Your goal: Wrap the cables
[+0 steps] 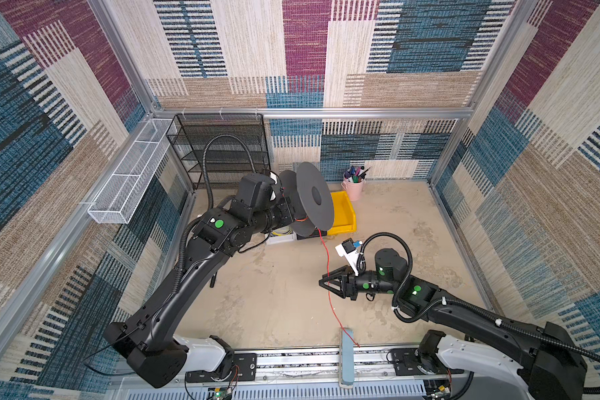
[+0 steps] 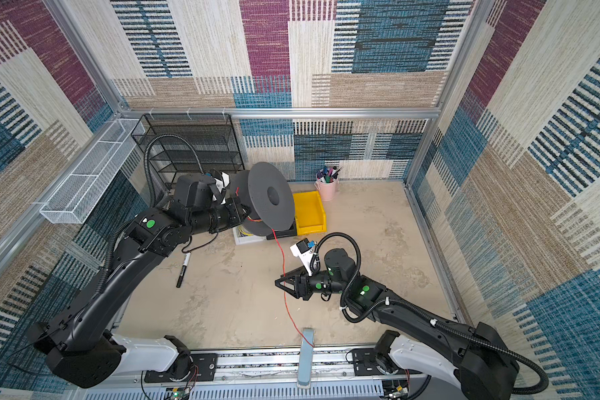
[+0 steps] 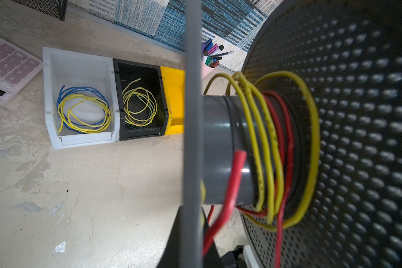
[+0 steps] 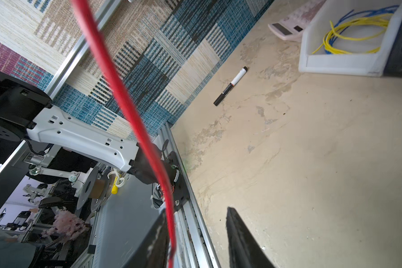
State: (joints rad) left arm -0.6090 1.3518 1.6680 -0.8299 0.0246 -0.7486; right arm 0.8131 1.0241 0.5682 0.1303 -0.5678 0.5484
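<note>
**Red wire (image 1: 328, 263) partly wound, long tail not yet taken up**

Red turns, only a few of them, are seen on the grey hub of the spool (image 1: 315, 197) in the left wrist view, laid among loose loops of a yellow wire (image 3: 265, 139). The winding is judged to be begun but far from finished.

From the lower rim of the spool the wire is led down and forward over the tabletop (image 1: 274, 294) in both top views. It is passed through the right hand (image 1: 323, 281) and is ended at the front edge, where its tip is laid across a blue-grey bar (image 1: 347, 353). That whole stretch is not yet on the hub.

The spool is held up off the tabletop, tilted on its side, by the left hand (image 1: 297, 216), which is closed tight on the thin edge of the near flange. The right hand is parted about halfway: a clear gap is shown between its two fingers in the right wrist view, and the wire is run along the inside of one finger (image 4: 158, 241) without being pinched.

Other coils are left in a white bin (image 3: 79, 139) and a black bin (image 3: 139, 135) behind the spool and are not part of this job.

What is left, by this reckoning, is the loose length to be fed onto the hub turn by turn and the free end to be brought in.
</note>
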